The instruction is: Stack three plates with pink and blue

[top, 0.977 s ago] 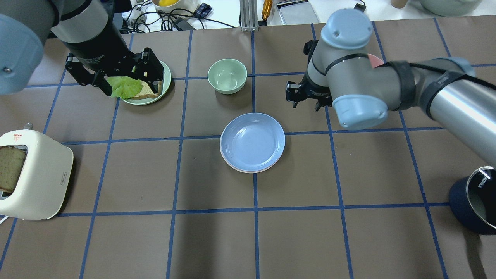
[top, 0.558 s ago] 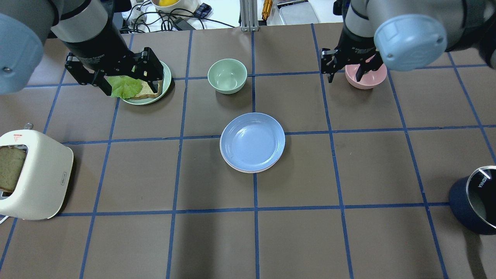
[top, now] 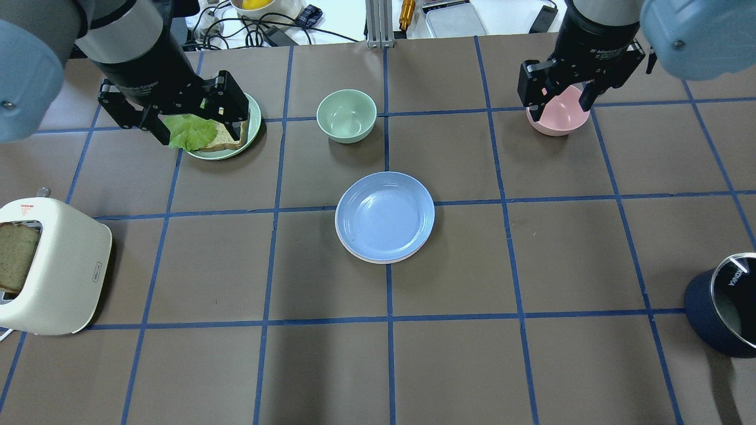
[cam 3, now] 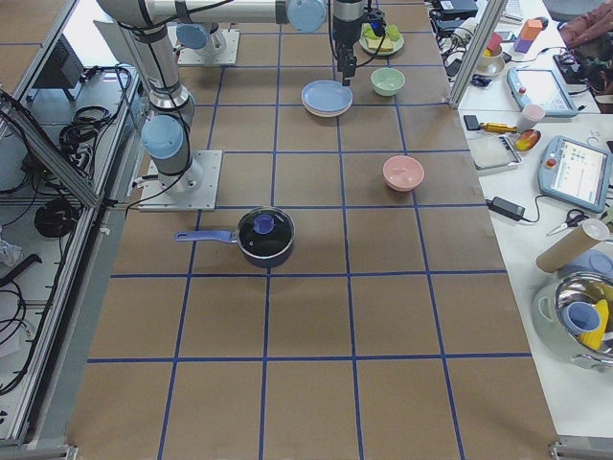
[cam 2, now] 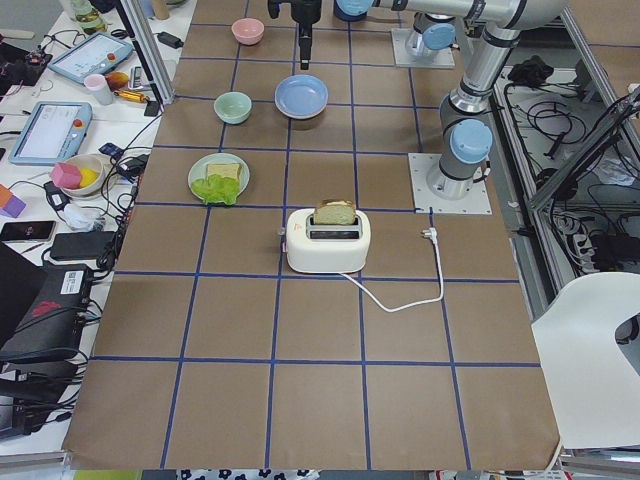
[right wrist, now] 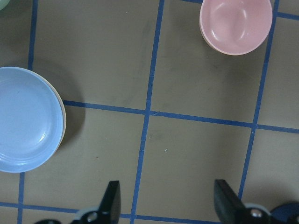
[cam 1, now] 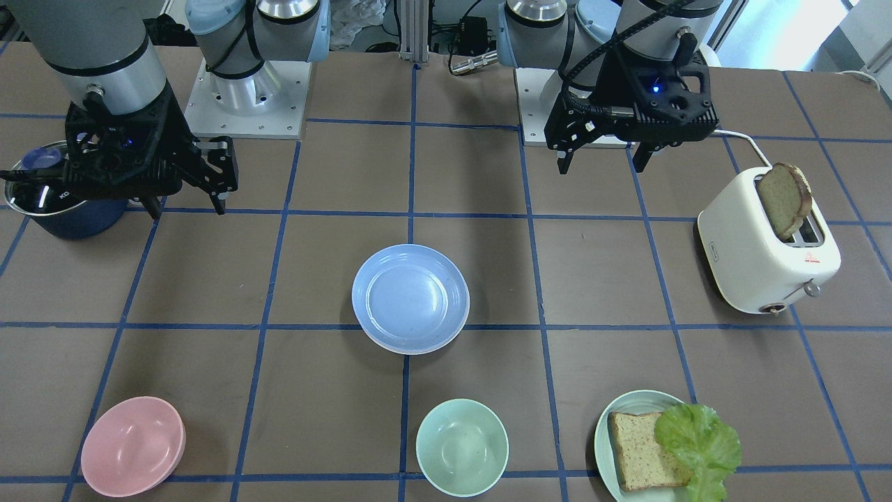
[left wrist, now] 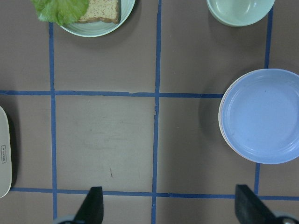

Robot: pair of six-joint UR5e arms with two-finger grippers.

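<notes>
The three plates lie stacked in the middle of the table. The light blue plate [top: 385,215] is on top, and it also shows in the front view [cam 1: 410,296]. Only thin pale pink and cream rims [top: 378,260] show under it. My left gripper [top: 198,121] is open and empty, high above the table's left side, with the stack to the right in its wrist view [left wrist: 261,116]. My right gripper [top: 558,94] is open and empty, high above the right side, with the stack at the left in its wrist view [right wrist: 25,119].
A pink bowl [top: 558,121] stands at the far right and a mint-green bowl [top: 346,115] beyond the stack. A pale green plate with bread and lettuce [top: 251,127] is far left. A cream toaster with bread [top: 59,265] is near left, a dark pot [top: 717,307] near right.
My right arm has swung away from beside the stack toward the far right, and its gripper now hangs high on my side of the pink bowl. The left arm and the stack have not moved.
</notes>
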